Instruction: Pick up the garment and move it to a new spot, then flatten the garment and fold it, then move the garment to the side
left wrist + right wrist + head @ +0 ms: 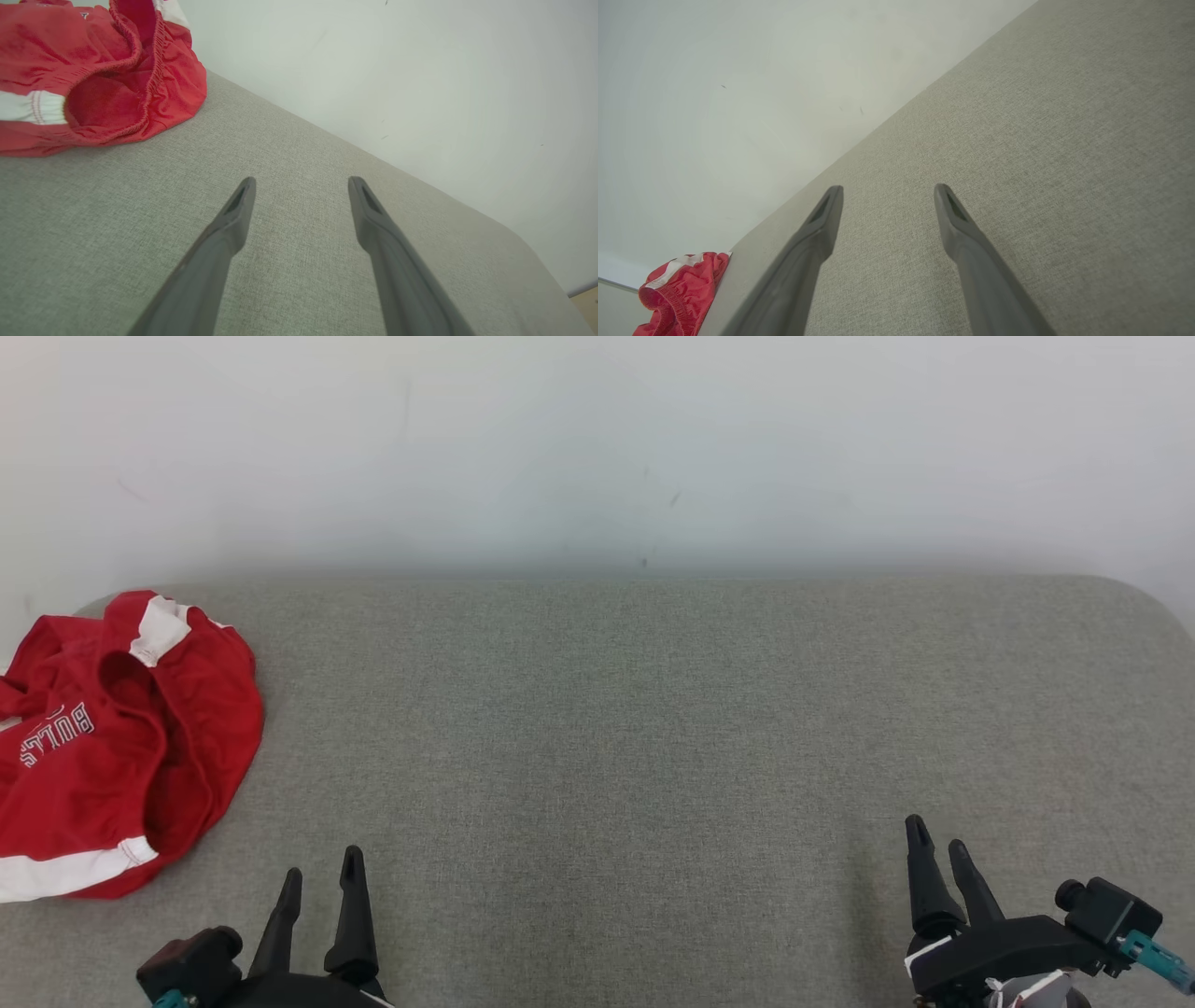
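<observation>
The crumpled red garment [121, 737] lies at the left edge of the table [597, 728], forward-left of the released, empty left pincer [323, 861], which is nearer than the equally released right pincer [936, 833].

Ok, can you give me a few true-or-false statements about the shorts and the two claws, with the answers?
1. The red shorts lie at the left end of the grey surface. True.
2. The left claw is gripping the shorts. False: it is open, empty and apart from them.
3. The right claw is open and holds nothing. True.
4. The shorts are folded flat. False: they lie crumpled in a heap.
5. White lettering shows on the shorts. True.
</observation>
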### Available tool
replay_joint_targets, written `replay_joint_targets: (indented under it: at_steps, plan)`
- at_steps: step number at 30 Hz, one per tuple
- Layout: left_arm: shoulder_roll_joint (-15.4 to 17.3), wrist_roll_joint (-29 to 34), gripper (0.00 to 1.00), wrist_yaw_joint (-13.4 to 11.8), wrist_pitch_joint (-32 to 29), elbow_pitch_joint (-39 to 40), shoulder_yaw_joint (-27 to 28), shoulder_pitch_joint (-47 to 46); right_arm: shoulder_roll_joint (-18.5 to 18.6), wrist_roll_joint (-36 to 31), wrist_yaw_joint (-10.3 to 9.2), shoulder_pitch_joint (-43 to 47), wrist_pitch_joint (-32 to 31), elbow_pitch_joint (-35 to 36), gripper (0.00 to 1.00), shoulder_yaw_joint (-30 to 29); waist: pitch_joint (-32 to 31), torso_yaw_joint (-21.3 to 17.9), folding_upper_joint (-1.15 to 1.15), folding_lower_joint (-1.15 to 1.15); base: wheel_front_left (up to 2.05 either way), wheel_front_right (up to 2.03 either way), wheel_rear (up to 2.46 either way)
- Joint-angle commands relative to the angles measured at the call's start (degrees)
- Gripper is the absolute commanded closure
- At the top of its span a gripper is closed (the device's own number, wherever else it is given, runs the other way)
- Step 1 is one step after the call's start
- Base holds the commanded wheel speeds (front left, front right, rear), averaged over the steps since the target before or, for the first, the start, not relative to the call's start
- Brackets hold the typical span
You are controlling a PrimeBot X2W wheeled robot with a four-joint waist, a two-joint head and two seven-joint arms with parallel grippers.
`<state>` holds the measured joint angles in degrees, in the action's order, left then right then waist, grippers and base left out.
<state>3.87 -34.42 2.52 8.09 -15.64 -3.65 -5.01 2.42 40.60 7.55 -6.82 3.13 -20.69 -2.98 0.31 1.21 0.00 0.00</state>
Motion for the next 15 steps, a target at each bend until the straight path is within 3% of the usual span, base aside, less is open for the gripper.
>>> replay_joint_targets:
  at_steps: [1, 15]
  plan:
    - [0.5, 1.8, 0.00, -0.2, 0.6, 0.4, -0.2, -0.8, 0.4, -1.6, -0.06, -0.7, 0.5, 0.6, 0.00, 0.4, 0.0, 0.0, 0.00, 0.00, 0.00, 0.00, 0.00]
    - [1.5, 10.3, 0.00, -1.2, 2.4, 0.3, -1.4, -1.3, 0.5, -10.0, -0.07, -0.1, 0.6, 0.1, 0.00, 2.3, 0.1, 0.6, 0.00, 0.00, 0.00, 0.00, 0.00]
